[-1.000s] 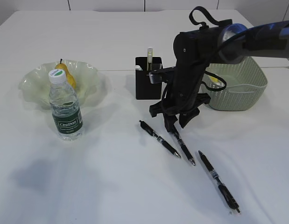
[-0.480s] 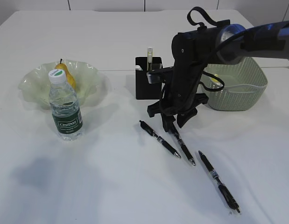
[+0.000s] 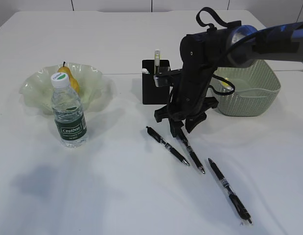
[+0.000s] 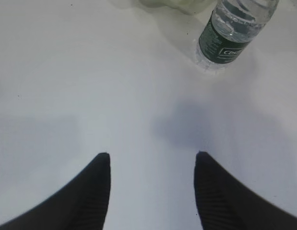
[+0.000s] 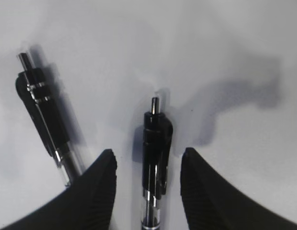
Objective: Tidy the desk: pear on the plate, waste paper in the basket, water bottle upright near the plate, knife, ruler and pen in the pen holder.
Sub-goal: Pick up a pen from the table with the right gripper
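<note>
The right gripper [image 3: 186, 131] hangs low over the desk [image 3: 117, 196], jaws parted and straddling the clicker end of the middle pen [image 5: 155, 158]. In the right wrist view that pen lies dead centre between the two black fingers [image 5: 93, 191], with a gap on each side; neither finger touches it, so nothing is gripped. A second pen [image 5: 45, 112] lies just beside the left-hand finger in that view, outside the jaws.

Count them in the exterior view: three black pens on the desk. The middle one [image 3: 192, 153] runs out from under the gripper, another [image 3: 167, 145] lies to its left, and the third [image 3: 228, 190] lies further right and nearer the camera.

Just behind the arm stands one black pen holder [image 3: 152, 90] with a pale stick-like item [image 3: 156, 57] poking out of it; what that is I cannot tell. One sage-green basket [image 3: 254, 98] stands to the right, partly hidden by the arm.

Well to the left, one water bottle [image 3: 68, 111] stands upright just in front of one ruffled glass plate [image 3: 36, 85], and one yellow pear [image 3: 68, 76] sits on that plate.

The left gripper [image 4: 152, 165] hovers over bare desk, fingers spread, holding nothing, the bottle well ahead of it.
</note>
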